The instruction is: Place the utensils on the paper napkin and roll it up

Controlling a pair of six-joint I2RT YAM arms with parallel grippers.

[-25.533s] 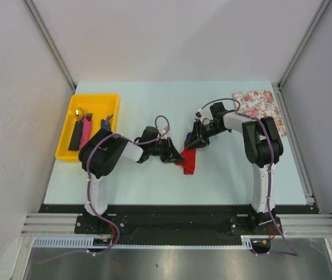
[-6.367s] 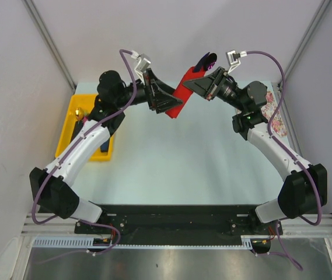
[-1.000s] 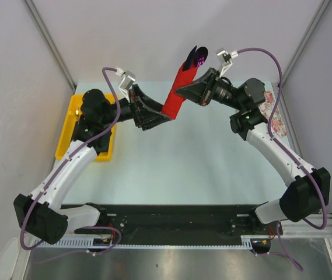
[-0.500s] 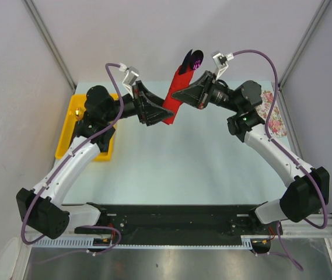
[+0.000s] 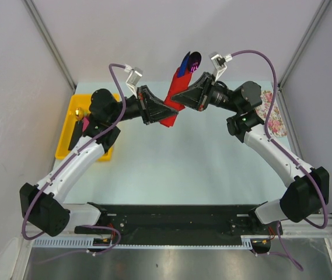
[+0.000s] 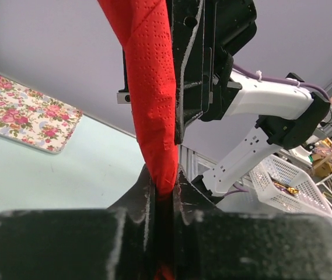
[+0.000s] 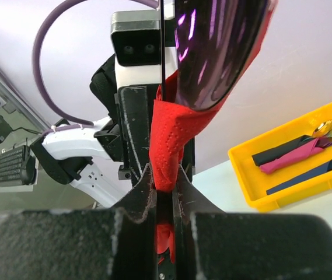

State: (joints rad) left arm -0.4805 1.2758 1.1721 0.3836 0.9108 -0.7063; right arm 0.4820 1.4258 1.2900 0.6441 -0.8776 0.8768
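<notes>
Paper napkin point(image 5: 175, 88), bright red and finely dotted, is rolled into a slim tube and held in the air above the far part of the table, tilted so its top leans to the right. Out of its upper end stick the utensils point(image 5: 192, 60): a dark, glossy purple spoon bowl and a blue piece beside it. From the right wrist the spoon bowl point(image 7: 218, 46) fills the top of the view, with the red paper point(image 7: 166, 151) wrapped below it.

The left gripper point(image 5: 164, 114) pinches the tube's lower end, its fingers pressed nearly together with only the paper point(image 6: 151, 87) between them. The right gripper point(image 5: 181, 99) clamps the roll higher up, its fingers likewise narrowed onto the paper. The two grippers meet tip to tip across the roll.

Below lies a pale blue-green table point(image 5: 183, 169). At its far left sits a yellow tray point(image 5: 64, 129) holding black, pink and dark blue napkin rolls. At the far right lies a white sheet with pink flowers point(image 5: 274, 114), flat on the table. Plain grey-white walls with aluminium rails close in the space.
</notes>
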